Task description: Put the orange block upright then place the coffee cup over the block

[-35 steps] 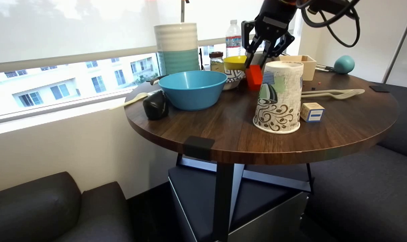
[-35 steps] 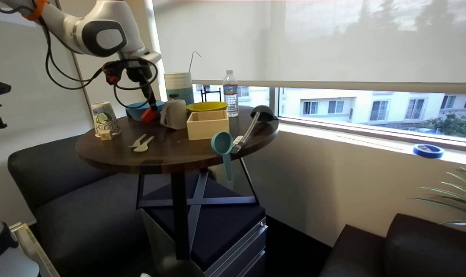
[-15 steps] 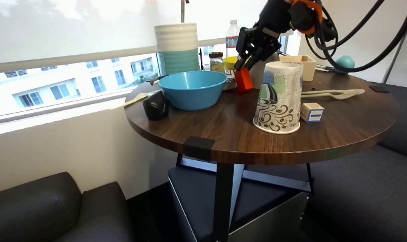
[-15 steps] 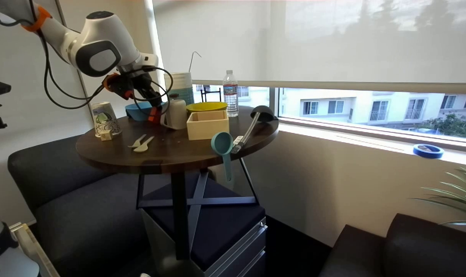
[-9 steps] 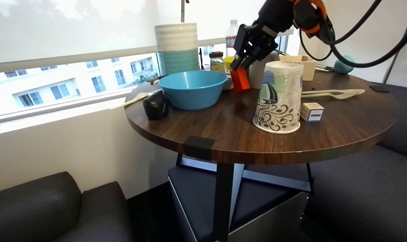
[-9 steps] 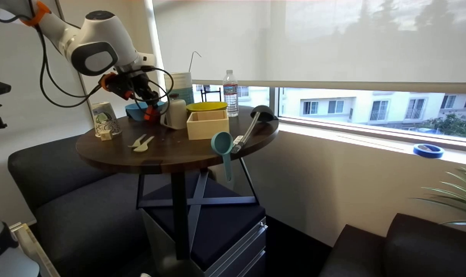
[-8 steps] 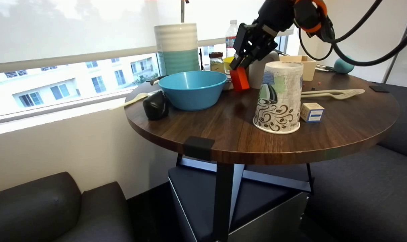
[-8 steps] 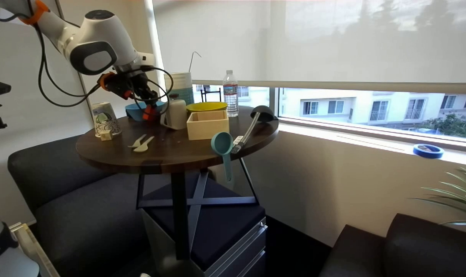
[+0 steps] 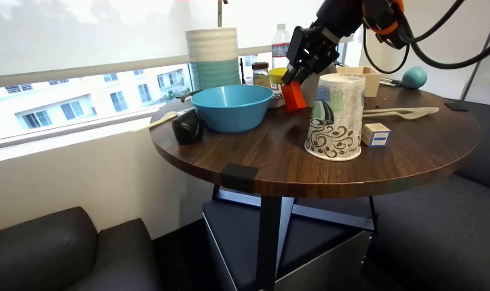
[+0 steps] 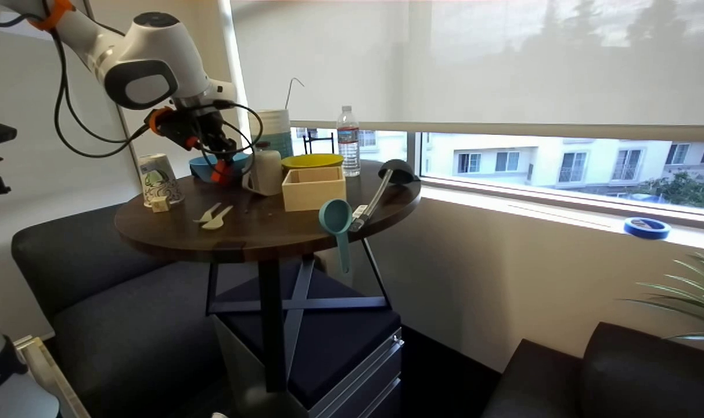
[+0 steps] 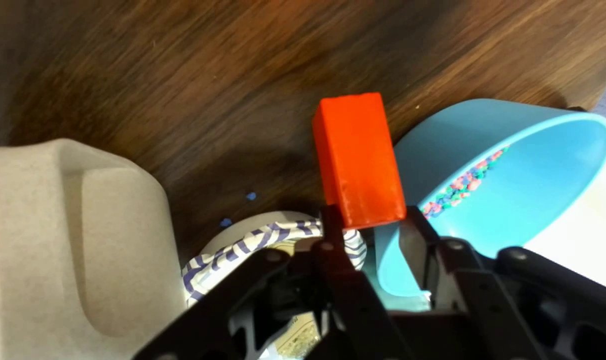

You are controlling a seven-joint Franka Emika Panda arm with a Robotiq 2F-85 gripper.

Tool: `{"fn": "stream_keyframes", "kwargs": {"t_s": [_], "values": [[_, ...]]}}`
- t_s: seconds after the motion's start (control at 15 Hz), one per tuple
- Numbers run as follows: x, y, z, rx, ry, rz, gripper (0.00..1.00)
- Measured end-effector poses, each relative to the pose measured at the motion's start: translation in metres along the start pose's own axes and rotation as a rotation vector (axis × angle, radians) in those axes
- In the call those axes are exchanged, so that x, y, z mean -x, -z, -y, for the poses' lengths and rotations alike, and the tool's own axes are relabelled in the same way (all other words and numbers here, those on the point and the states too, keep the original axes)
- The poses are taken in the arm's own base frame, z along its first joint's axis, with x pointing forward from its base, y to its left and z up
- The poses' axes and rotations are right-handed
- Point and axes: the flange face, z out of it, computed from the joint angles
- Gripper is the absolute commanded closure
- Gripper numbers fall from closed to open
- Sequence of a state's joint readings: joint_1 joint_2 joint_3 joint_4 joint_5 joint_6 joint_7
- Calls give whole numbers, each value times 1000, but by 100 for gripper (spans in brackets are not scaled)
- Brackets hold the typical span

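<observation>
My gripper [image 11: 370,215] is shut on the orange block [image 11: 363,155], with one finger against each side of its near end. In both exterior views the block [image 9: 294,98] hangs tilted below the fingers, beside the blue bowl; a gap under it seems to show, though contact with the table cannot be told for certain. Upside down on the table, rim downward, stands the white coffee cup [image 9: 336,121] with its leaf and swirl print. It is apart from the gripper, nearer that camera, and also appears in the other exterior picture as the cup [image 10: 159,180] at the table's left. The wrist view does not include it.
Close to the block are the blue bowl [image 11: 543,200], a striped bowl [image 11: 278,231] and a pale jug [image 11: 118,250]. A small pale cube [image 9: 376,135] sits beside the cup. Plastic cutlery [image 10: 217,218], a wooden box [image 10: 314,194] and a ladle [image 10: 381,191] are also on the table.
The gripper has tilted over, bringing the held block closer to upright. In an exterior view it moved toward the blue bowl, then slightly back toward the cup. The cup has not moved.
</observation>
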State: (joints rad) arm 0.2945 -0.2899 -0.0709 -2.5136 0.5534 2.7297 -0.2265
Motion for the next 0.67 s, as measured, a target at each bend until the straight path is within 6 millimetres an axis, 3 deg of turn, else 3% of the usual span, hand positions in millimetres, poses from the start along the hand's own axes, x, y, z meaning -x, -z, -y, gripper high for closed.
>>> {"fn": "stream_keyframes", "kwargs": {"t_s": [0.07,0.67], "values": [[0,0,0,-1,-1,1,91],[7,-2,-2,-12,135,-4,91]]}}
